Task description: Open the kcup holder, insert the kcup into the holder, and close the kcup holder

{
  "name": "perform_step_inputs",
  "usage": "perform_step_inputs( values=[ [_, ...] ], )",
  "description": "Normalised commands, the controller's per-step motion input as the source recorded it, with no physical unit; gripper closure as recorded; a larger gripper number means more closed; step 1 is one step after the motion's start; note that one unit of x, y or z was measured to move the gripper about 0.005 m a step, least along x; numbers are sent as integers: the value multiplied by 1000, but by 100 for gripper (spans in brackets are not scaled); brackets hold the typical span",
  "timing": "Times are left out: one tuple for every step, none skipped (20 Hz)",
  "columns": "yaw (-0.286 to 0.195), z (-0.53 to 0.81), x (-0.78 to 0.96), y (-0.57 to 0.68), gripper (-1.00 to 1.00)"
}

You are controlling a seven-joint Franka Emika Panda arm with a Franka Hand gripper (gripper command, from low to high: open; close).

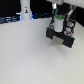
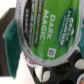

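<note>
Both pictures are small and blurry, evenly lit, with the table (image 1: 30, 55) washed pale

A pale, smooth table (image 1: 30, 57) fills the exterior view from nine o'clock round through six to three. Behind its far edge, from ten to two o'clock, runs a dark, blurry backdrop (image 1: 10, 10). Light falls soft and even, with faint shadows.

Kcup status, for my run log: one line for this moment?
kcup: held in gripper | position: above kcup holder | inserted: not yet
</note>
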Motion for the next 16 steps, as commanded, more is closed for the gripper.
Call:
perform_step_inputs(
  values=[
    [82,107,-265,503,100],
    [83,57,-283,495,100],
    [90,23,-303,490,100],
    [93,7,-317,479,100],
    [94,5,-349,463,100],
    [102,-5,-383,455,100],
    [97,-4,-377,444,100],
    [101,-1,-352,441,100],
    [101,-4,-361,427,100],
    [99,1,-333,415,100],
    [100,17,-334,403,100],
    [105,8,-340,406,100],
    [106,10,-346,398,100],
    [105,15,-352,387,100],
    [108,7,-341,393,100],
    [111,11,-341,381,100]
  ],
)
